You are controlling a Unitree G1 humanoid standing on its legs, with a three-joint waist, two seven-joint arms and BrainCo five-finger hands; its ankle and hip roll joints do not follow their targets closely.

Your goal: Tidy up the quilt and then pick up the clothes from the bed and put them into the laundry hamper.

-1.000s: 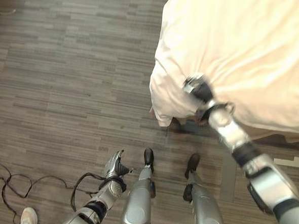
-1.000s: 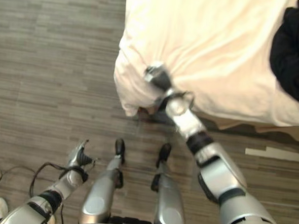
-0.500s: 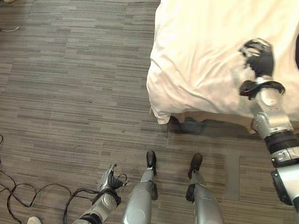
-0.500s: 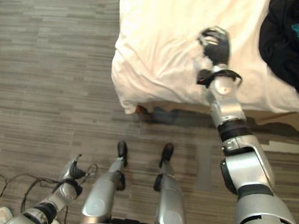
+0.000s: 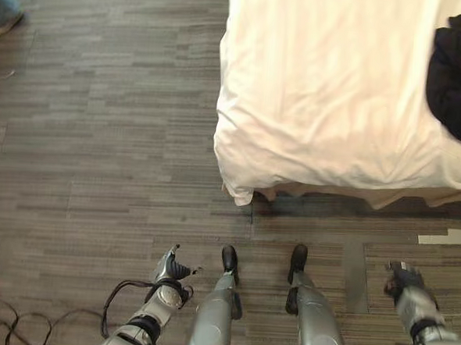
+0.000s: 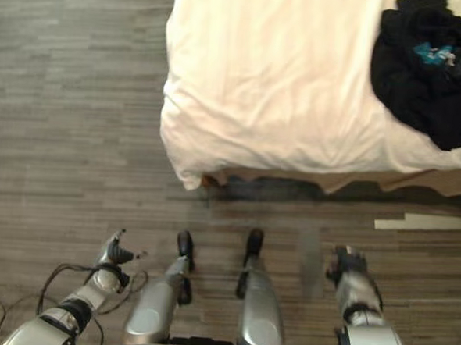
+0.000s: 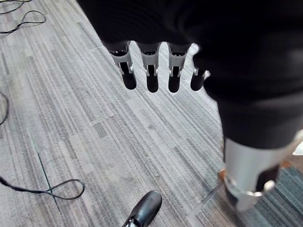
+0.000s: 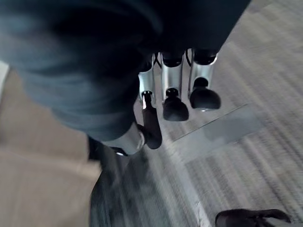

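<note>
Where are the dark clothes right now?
The dark clothes lie bunched on the white quilt, at the bed's far right in both eye views, untouched by either hand.

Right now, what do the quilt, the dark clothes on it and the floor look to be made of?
Quilt: soft matte cream fabric, likely cotton; it creases and drapes over the bed's corner. Clothes: limp black cloth, crumpled in a heap, with a small teal patch; fibre unclear. Floor: grey-brown streaked carpet tiles.

No readable text, labels or numbers appear anywhere. The black clothes (image 6: 424,71) on the bed carry a small teal mark, too blurred to read.
</note>
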